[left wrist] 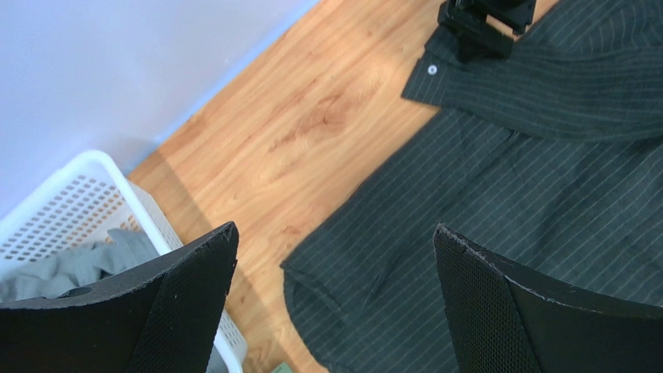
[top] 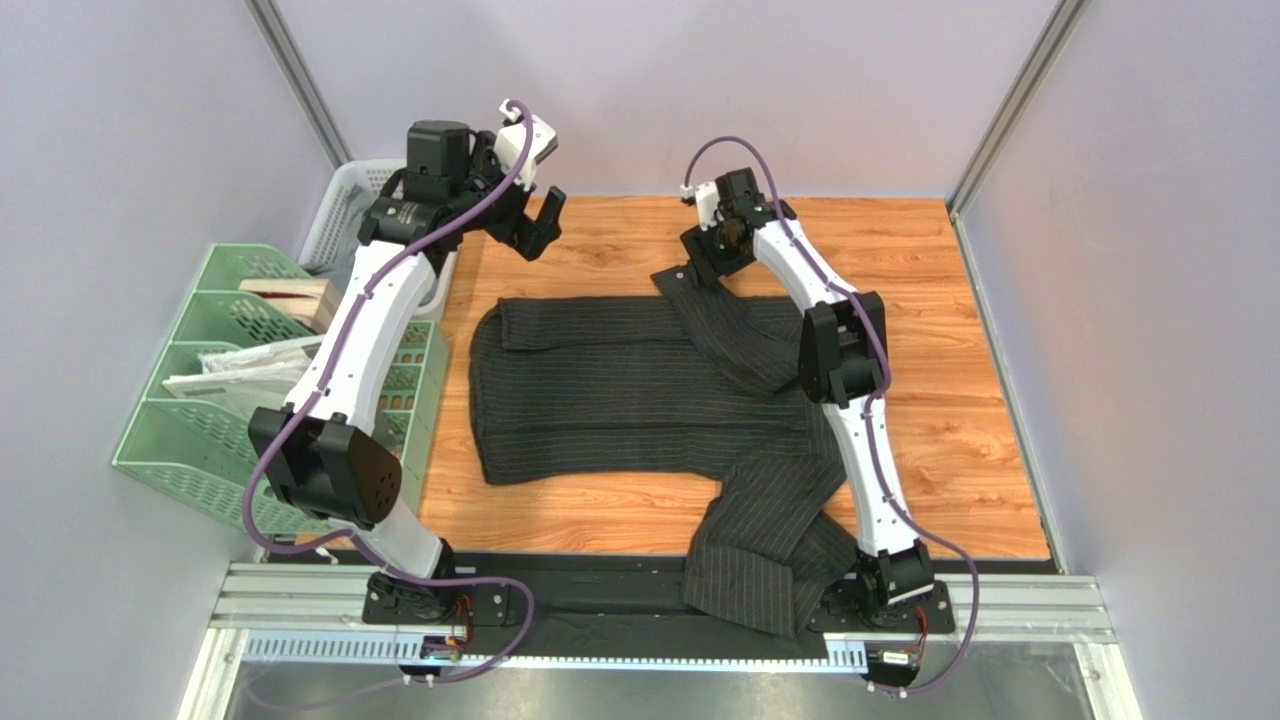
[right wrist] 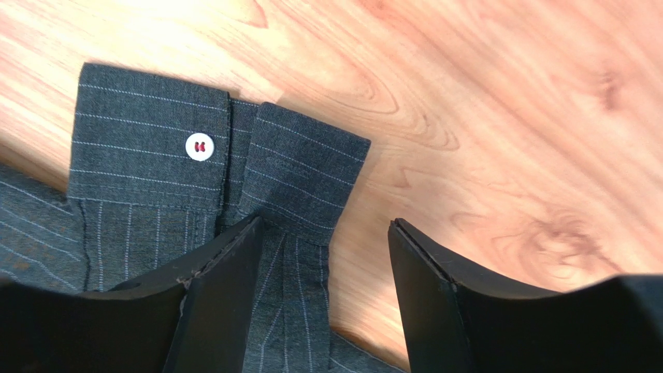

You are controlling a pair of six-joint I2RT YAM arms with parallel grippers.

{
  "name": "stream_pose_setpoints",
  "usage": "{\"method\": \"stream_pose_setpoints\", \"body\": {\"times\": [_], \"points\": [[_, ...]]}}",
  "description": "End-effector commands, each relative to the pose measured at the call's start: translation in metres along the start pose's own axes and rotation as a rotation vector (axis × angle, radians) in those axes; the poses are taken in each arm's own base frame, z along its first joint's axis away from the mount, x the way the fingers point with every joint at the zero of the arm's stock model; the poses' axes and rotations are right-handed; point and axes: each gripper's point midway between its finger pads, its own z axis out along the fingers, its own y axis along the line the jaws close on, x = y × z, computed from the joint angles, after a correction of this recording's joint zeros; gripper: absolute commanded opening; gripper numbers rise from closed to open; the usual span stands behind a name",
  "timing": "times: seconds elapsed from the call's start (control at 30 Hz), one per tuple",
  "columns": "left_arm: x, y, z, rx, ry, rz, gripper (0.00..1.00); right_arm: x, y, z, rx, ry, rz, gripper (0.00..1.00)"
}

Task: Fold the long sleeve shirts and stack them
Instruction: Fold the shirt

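The soft dark grey shirt with thin pale stripes [top: 631,398] lies flat in the middle of the brown wooden table [top: 932,270]. The far edge of its body is folded over in a strip. One long sleeve bends over the shirt's far right corner, and its cuff [right wrist: 148,148], with a little white button [right wrist: 200,146], rests on bare wood just past the shirt's far edge. The other sleeve [top: 759,555] runs off the shirt's near right corner and flops over the metal rail [top: 661,600] where the arms are bolted.

The right gripper [right wrist: 327,287] is low, right at that far cuff. Its two black fingers are apart, one over the sleeve and one over the wood, and they pinch nothing. I think it is there because a sleeve is best moved by its end. The left gripper [left wrist: 335,303] hangs in the air above the shirt's far left corner, spread wide and empty. It may be waiting there so that it is out of the way.

The wood looks smooth, so the cloth should slide easily. Beyond the shirt's far left corner sits a white plastic basket [left wrist: 85,175] holding some grey cloth [left wrist: 70,264]. To the shirt's left stands a green plastic rack [top: 196,375]. Plain pale walls close in the far side and the left and right.
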Motion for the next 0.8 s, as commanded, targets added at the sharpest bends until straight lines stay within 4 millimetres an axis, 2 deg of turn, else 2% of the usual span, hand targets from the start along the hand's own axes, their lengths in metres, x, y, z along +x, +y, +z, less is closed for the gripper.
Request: {"method": "stream_pose_setpoints", "body": {"times": [0.0, 0.03, 0.17, 0.3, 0.37, 0.4, 0.43, 0.47, 0.57, 0.6, 0.7, 0.73, 0.77], "points": [[-0.001, 0.005, -0.013, -0.024, 0.038, 0.018, 0.99, -0.019, 0.005, 0.002, 0.044, -0.039, -0.145, 0.63], [0.007, 0.005, -0.011, -0.02, 0.075, 0.006, 0.99, -0.018, 0.008, 0.002, 0.042, -0.033, -0.161, 0.61], [0.002, 0.007, -0.016, -0.029, 0.079, 0.006, 0.99, -0.004, 0.007, 0.01, 0.039, 0.014, -0.226, 0.51], [0.0, 0.007, -0.022, -0.041, 0.07, 0.019, 0.99, 0.022, 0.006, 0.018, 0.004, 0.092, -0.28, 0.42], [-0.001, 0.007, -0.027, -0.052, 0.068, 0.025, 0.99, 0.044, 0.01, 0.023, -0.035, 0.146, -0.278, 0.28], [0.0, 0.008, -0.027, -0.056, 0.07, 0.029, 0.99, 0.047, 0.006, 0.023, -0.037, 0.151, -0.269, 0.21], [0.0, 0.008, -0.029, -0.062, 0.068, 0.031, 0.99, 0.047, 0.007, 0.022, -0.053, 0.149, -0.26, 0.09], [0.004, 0.008, -0.027, -0.062, 0.074, 0.03, 0.99, 0.045, 0.005, 0.02, -0.053, 0.142, -0.246, 0.02], [0.005, 0.007, -0.025, -0.053, 0.065, 0.011, 0.99, 0.02, 0.007, 0.003, -0.065, 0.075, -0.233, 0.0], [0.007, 0.005, -0.025, -0.044, 0.069, -0.004, 0.99, -0.002, 0.008, -0.018, -0.056, 0.017, -0.231, 0.0], [0.001, 0.006, -0.023, 0.002, 0.049, -0.064, 0.99, -0.038, 0.019, -0.061, -0.101, -0.095, -0.206, 0.0], [-0.009, 0.008, -0.021, 0.039, 0.016, -0.091, 0.99, -0.058, 0.028, -0.096, -0.136, -0.165, -0.209, 0.0], [-0.014, 0.005, -0.019, 0.064, -0.001, -0.141, 0.99, -0.065, 0.035, -0.113, -0.159, -0.198, -0.204, 0.0]]}}
